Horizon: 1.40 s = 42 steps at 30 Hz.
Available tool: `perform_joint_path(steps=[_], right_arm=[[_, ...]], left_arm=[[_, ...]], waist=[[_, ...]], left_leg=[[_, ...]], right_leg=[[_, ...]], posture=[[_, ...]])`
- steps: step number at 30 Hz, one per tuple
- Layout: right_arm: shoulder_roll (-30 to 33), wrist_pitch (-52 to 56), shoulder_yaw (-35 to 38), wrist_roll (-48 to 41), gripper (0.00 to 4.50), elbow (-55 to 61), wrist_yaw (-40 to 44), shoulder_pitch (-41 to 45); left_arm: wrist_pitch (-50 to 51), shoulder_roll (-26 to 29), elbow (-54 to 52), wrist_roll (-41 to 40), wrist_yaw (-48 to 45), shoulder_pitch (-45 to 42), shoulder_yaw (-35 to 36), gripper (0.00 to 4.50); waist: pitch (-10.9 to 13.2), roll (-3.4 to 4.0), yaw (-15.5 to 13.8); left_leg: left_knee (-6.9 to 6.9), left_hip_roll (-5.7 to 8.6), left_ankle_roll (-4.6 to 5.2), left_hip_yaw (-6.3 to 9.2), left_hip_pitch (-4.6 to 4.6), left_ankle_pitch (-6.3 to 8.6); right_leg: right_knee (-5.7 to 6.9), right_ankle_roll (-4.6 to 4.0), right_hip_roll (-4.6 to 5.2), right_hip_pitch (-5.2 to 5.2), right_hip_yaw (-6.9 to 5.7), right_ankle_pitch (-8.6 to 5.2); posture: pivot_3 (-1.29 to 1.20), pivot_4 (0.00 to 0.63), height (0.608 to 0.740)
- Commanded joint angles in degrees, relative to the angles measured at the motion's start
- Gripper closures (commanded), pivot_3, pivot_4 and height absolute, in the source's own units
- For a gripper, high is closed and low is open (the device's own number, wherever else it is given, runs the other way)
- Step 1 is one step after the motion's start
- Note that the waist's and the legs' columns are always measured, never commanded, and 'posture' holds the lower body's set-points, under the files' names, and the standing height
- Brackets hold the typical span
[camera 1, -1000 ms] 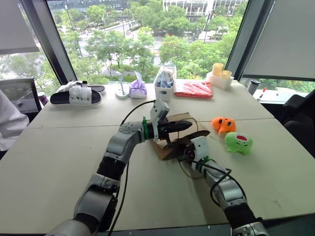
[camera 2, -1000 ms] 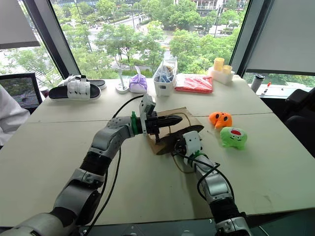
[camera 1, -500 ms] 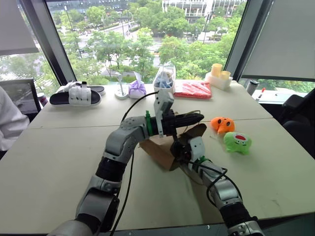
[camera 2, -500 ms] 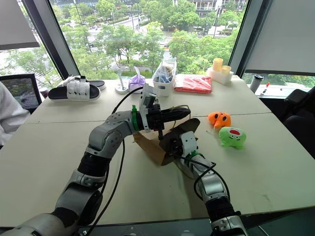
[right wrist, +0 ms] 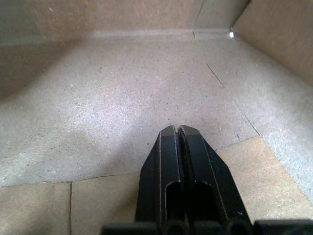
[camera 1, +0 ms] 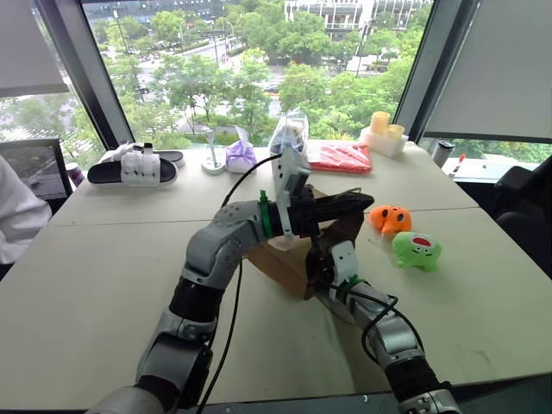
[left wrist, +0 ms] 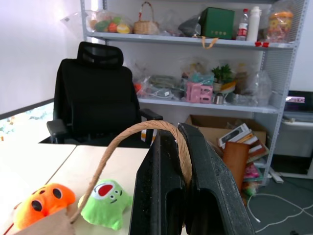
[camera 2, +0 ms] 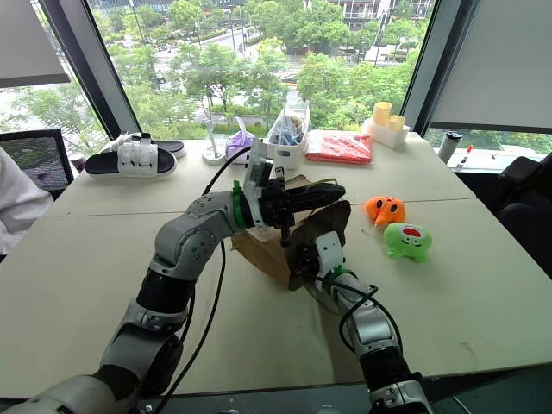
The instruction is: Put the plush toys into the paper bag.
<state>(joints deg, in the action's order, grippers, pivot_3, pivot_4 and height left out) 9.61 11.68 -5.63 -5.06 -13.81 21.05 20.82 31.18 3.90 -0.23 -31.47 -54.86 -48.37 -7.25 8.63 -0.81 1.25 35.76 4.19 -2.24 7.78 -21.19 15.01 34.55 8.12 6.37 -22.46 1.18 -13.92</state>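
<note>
Paper bag [camera 1: 289, 259] handle [left wrist: 142, 132] pinched, left gripper [left wrist: 182, 147]

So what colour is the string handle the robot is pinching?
Tan, like twine. The handle shows best in the left wrist view.

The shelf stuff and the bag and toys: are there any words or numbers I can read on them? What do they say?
No text can be read anywhere.
The green box and bottle on the shelf: any print is too small and blurred.
The paper bag: plain brown, no print visible.
The orange plush toy and green plush toy: only faces, no letters.
</note>
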Motion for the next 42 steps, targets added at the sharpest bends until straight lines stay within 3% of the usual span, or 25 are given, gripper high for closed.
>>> perform_joint_path(steps=[1, 7, 16, 20, 26, 30, 33, 35, 37, 42], right_arm=[[-1.47, 1.58, -1.84, 0.34, 4.44, -1.38, 0.92, -1.58], [-1.65, 1.87, -1.47, -0.10, 4.44, 0.68, 1.05, -2.69], [-0.89, 4.84, 3.82, -10.38, 4.44, 23.27, 3.79, -12.01], [1.39, 9.30, 4.00, -14.34, 3.16, 32.86, 5.45, -17.05], [5.78, 18.70, 11.68, -23.02, 0.04, 48.15, 2.77, -24.55], [9.89, 24.29, 23.11, -33.46, 0.04, 51.76, 0.98, -25.13], [10.98, 25.53, 32.62, -42.47, 0.04, 47.29, -3.08, -19.65], [11.20, 24.93, 35.73, -43.79, 0.04, 40.88, -5.77, -14.29], [12.15, 23.93, 35.64, -40.30, 0.04, 34.57, -7.69, -10.44], [19.35, 19.73, 27.66, -21.51, 0.04, 14.94, -13.10, -3.12]], left_arm=[[-0.42, -0.13, -2.05, -0.95, 0.03, 0.08, -0.36, 4.50], [-4.14, 0.57, 2.86, 2.32, 1.42, -0.02, -0.33, 4.50], [-14.74, 1.08, 16.76, 8.16, 3.34, -3.54, 1.48, 4.50], [-15.26, 0.96, 18.06, 7.73, 2.85, -4.11, 1.97, 4.50], [-13.56, 1.09, 17.16, 6.78, 1.40, -4.04, 2.57, 4.50], [-12.91, 1.58, 17.10, 6.61, 0.40, -3.91, 2.39, 4.50], [-13.02, 1.47, 17.62, 6.75, 0.00, -3.69, 1.90, 4.50], [-13.07, 0.98, 17.69, 6.91, -0.11, -3.45, 1.52, 4.50], [-13.02, 0.45, 17.58, 7.01, -0.14, -3.26, 1.19, 4.50], [-12.52, -0.62, 15.39, 7.11, 0.15, -2.02, 0.39, 4.50]], waist=[[0.00, 0.00, 0.00], [-0.02, -0.01, -0.10], [0.00, 0.01, -0.50], [0.00, 0.01, -0.56], [0.00, 0.01, -0.62], [0.01, -0.01, -0.69], [0.02, -0.01, -0.54], [0.02, 0.00, -0.51], [0.01, 0.01, -0.61], [0.02, 0.02, -0.63]], left_leg=[[0.00, 0.00, 0.00, -0.01, 0.01, 0.00], [-0.02, 0.00, 0.01, 0.00, 0.03, 0.01], [-0.07, 0.03, -0.01, 0.03, -0.19, 0.00], [-0.08, 0.04, 0.02, 0.04, -0.18, 0.01], [-0.07, 0.04, 0.03, 0.04, -0.19, 0.01], [-0.06, 0.04, 0.04, 0.05, -0.18, 0.02], [-0.07, 0.03, 0.06, 0.05, -0.15, 0.02], [-0.07, 0.02, 0.06, 0.02, -0.13, 0.02], [-0.07, 0.01, 0.07, 0.00, -0.11, 0.02], [-0.08, 0.05, 0.07, -0.05, -0.17, 0.02]], right_leg=[[0.00, 0.00, 0.00, 0.00, 0.01, 0.00], [-0.01, 0.00, 0.00, 0.03, 0.01, 0.00], [-0.04, 0.00, 0.02, -0.18, 0.00, 0.00], [-0.10, 0.00, 0.03, -0.13, -0.01, 0.00], [-0.12, 0.01, 0.04, -0.10, -0.03, 0.00], [-0.18, 0.01, 0.05, -0.03, -0.04, 0.00], [-0.19, 0.01, 0.05, 0.01, -0.05, 0.00], [-0.18, 0.00, 0.05, 0.01, -0.04, 0.00], [-0.19, -0.01, 0.04, 0.03, -0.05, 0.01], [-0.19, -0.01, 0.06, -0.04, -0.04, 0.01]], posture=[[0.00, 0.150, 0.740], [0.00, 0.150, 0.740], [0.00, 0.150, 0.740], [0.00, 0.150, 0.740], [0.00, 0.150, 0.740], [0.00, 0.150, 0.740], [0.00, 0.150, 0.740], [0.00, 0.150, 0.740], [0.00, 0.150, 0.740], [0.00, 0.150, 0.740]])
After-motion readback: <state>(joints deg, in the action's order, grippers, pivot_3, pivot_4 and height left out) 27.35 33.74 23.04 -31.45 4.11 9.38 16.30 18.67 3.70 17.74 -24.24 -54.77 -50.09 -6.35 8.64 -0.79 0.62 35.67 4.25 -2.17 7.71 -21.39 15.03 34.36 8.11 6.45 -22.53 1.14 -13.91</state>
